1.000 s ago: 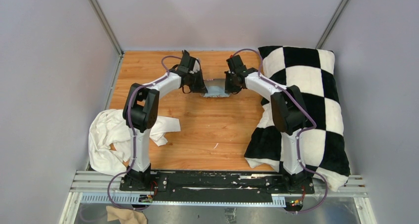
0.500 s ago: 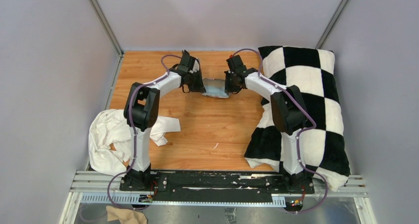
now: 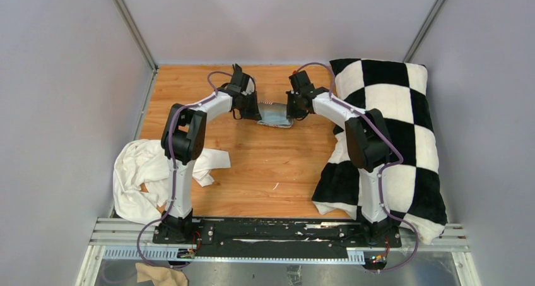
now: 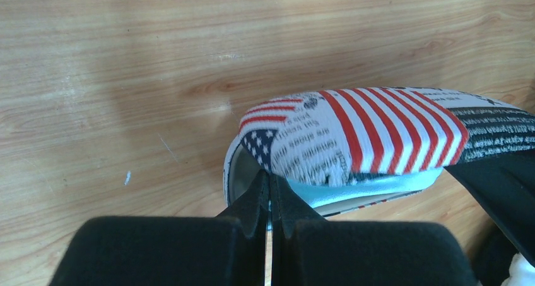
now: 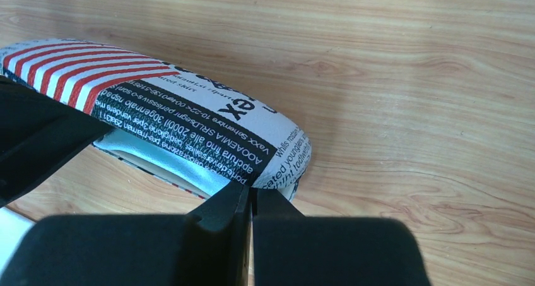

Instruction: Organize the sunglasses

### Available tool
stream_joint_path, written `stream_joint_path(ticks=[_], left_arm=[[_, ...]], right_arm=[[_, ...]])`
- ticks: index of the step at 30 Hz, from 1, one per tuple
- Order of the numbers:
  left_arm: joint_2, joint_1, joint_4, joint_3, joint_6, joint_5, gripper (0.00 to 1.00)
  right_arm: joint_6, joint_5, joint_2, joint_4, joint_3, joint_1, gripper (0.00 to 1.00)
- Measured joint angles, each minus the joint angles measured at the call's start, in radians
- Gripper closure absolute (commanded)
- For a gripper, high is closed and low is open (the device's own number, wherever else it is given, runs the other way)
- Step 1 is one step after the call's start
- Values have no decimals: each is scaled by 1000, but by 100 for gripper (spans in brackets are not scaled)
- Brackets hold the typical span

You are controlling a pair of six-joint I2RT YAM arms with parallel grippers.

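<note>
The sunglasses are hidden in every view. The oblong case point(image 3: 276, 114), printed with red-white stripes and newsprint, lies at the back middle of the wooden table with its lid open. The light-blue cloth point(image 4: 372, 186) shows under the open lid, also in the right wrist view point(image 5: 170, 156). My left gripper point(image 3: 255, 112) is shut, its tips point(image 4: 270, 175) against the case's left end point(image 4: 366, 134). My right gripper point(image 3: 291, 112) is shut, its tips point(image 5: 250, 188) against the lid edge at the right end point(image 5: 176, 115).
A black-and-white checkered pillow point(image 3: 391, 128) covers the right side of the table. A crumpled white cloth point(image 3: 142, 175) lies at the left near edge. The grey walls stand close behind the case.
The case lid is still open: the light interior that showed a second ago is still in view. Both grippers have stayed at the case's ends.
</note>
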Motion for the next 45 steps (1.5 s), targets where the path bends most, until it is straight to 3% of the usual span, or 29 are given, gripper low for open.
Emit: stream_joint_path(ticks=[12, 15, 24, 34, 45], left_arm=[[2, 0, -16, 3, 19, -5, 99], [2, 0, -19, 3, 21, -5, 98], [2, 0, -26, 3, 27, -9, 77], [-34, 2, -27, -23, 16, -17, 74], [-69, 3, -12, -60, 3, -20, 68]], right_arm=[[-1, -14, 0, 8, -21, 0, 99], [-3, -14, 0, 9, -27, 0, 94], [-12, -7, 0, 10, -34, 0, 84], [-21, -4, -15, 6, -48, 0, 71], [-20, -3, -87, 6, -67, 0, 70]])
